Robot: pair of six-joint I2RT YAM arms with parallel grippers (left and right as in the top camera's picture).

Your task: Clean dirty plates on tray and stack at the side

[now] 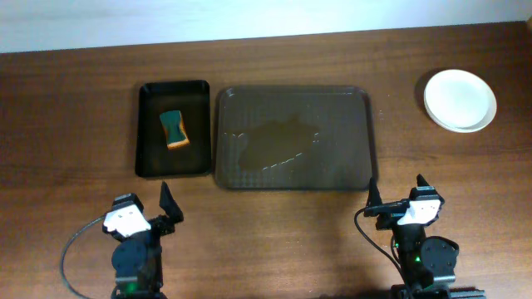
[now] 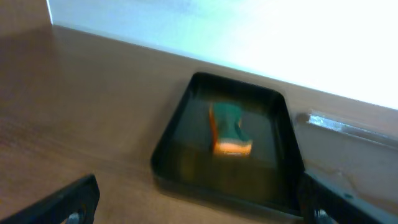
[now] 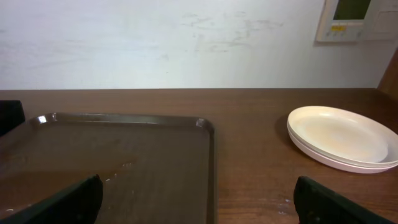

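Now the plates (image 1: 460, 100) sit stacked and white on the table (image 1: 75, 100), well right of the tray (image 1: 349, 158), out past its far corner. A wet patch (image 1: 278, 143) marks the tray's middle. Just left of the tray lies a black tray (image 1: 150, 158) holding a green-and-orange sponge (image 1: 174, 129). Near the tray's front corners, the left gripper (image 1: 170, 205) and right gripper (image 1: 396, 191) both hang with jaws spread wide, gripping nothing.

Along the frame's lower edge, both arms (image 1: 133, 257) are black with white blocks (image 1: 126, 219). The left hand (image 1: 169, 208) and right hand (image 1: 396, 191) have pointed black fingers (image 1: 165, 196). A grey cable (image 1: 71, 249) loops at lower left; green lights (image 1: 413, 258) glow.
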